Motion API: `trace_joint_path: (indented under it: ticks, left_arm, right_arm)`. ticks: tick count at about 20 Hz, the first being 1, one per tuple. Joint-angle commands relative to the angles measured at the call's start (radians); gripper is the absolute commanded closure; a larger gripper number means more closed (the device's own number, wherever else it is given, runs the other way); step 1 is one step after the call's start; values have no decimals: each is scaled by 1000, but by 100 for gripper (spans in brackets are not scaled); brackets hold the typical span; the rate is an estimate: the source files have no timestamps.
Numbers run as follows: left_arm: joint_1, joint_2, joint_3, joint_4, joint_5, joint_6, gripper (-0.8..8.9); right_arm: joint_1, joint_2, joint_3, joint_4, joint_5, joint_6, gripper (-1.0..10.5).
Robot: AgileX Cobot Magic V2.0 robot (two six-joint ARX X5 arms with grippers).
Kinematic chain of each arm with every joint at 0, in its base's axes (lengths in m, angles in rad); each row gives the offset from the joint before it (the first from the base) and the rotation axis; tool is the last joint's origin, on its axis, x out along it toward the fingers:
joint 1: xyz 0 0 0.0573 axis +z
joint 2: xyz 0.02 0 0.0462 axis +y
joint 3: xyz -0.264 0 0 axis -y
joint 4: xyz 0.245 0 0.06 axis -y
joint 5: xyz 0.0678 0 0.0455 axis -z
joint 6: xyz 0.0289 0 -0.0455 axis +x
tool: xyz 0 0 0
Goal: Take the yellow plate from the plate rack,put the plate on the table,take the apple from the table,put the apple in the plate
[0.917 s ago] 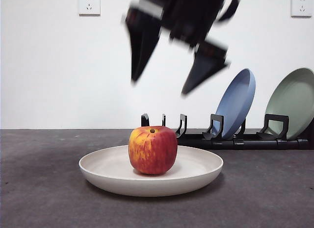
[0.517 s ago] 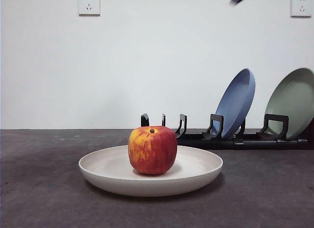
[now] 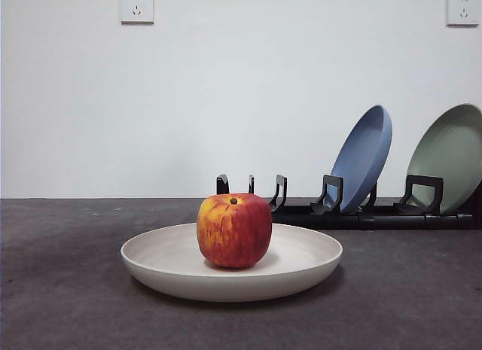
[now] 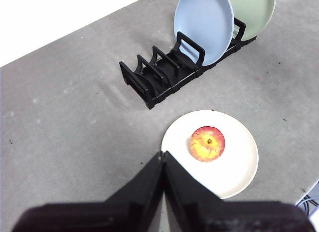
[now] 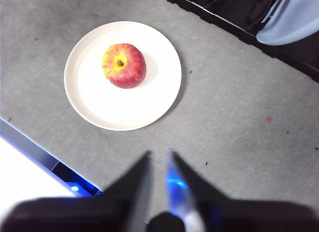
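Note:
The red apple [image 3: 234,229] sits upright in the middle of the cream yellow plate [image 3: 301,271], which lies flat on the dark grey table [image 3: 68,290]. No gripper shows in the front view. In the left wrist view my left gripper [image 4: 163,153] is shut and empty, high above the table beside the plate [image 4: 239,167] and apple [image 4: 207,143]. In the right wrist view my right gripper [image 5: 158,153] is almost shut and empty, high above the table, apart from the plate [image 5: 124,112] and apple [image 5: 123,65]. The black plate rack [image 3: 354,214] stands behind the plate.
A blue plate [image 3: 365,158] and a pale green plate [image 3: 452,158] lean in the rack's right slots; its left slots [image 4: 159,85] hold nothing. The table's edge with a blue-lit strip [image 5: 45,159] runs close to the plate in the right wrist view.
The open gripper that hung above the apple has risen out of the front view. The apple and plate have not moved.

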Motion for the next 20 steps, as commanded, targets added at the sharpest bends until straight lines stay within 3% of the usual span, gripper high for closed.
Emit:
trace_joint_path:
  ticks: [1,20]
  left_arm:
    - [2,-2,-3,4,0,13,821]
    - [2,16,-3,5,0,5,818]
  right_arm:
    - [3,2,-1,4,4,4,958]
    - [3,2,-1,4,5,5,946]
